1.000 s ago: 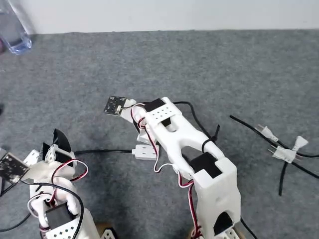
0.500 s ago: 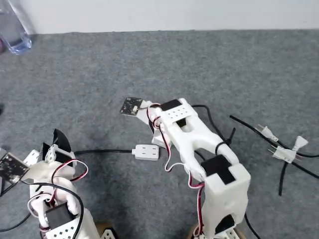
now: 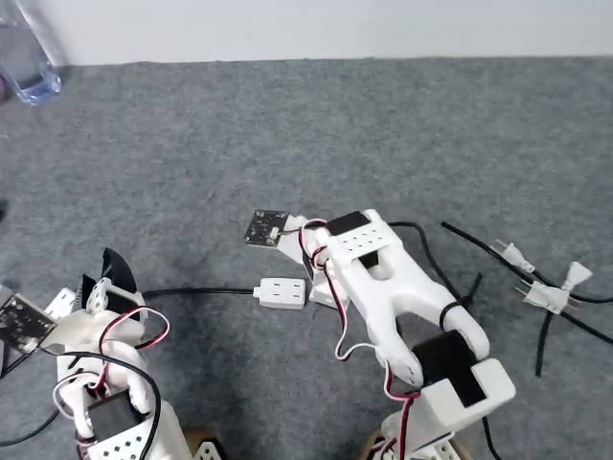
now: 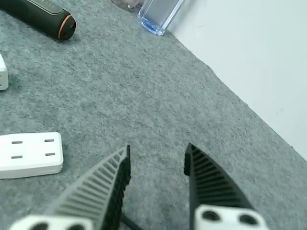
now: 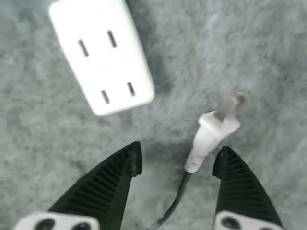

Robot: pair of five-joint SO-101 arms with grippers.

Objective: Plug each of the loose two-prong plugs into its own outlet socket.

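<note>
The grey felt-covered desk [image 3: 431, 134] carries a white outlet block [image 3: 283, 292] just left of centre in the high view, its black lead running off to the left. The right arm stretches from the lower right of that frame toward the block. Its right pincer [image 5: 178, 154] hangs with fingers partly open and nothing held. A white plug [image 5: 215, 130] lies flat on the desk just ahead of the gap. Its two prongs point away from the pincer, near the block but not touching it, and its black cord [image 5: 175, 201] trails back between the fingers. Other plugs [image 3: 548, 297] lie in a tangle of cords at the right edge of the high view, well apart from the block. The left pincer [image 4: 157, 153] also stands apart and empty, over bare desk at the lower left. The plug looks light, hard and smooth, and its thin prongs probably bend easily. The springy cord would likely twist it in a loose grip. The best hold seems to be across the flat sides of the plastic body, behind the prongs. The block looks light enough to slide when pushed.
</note>
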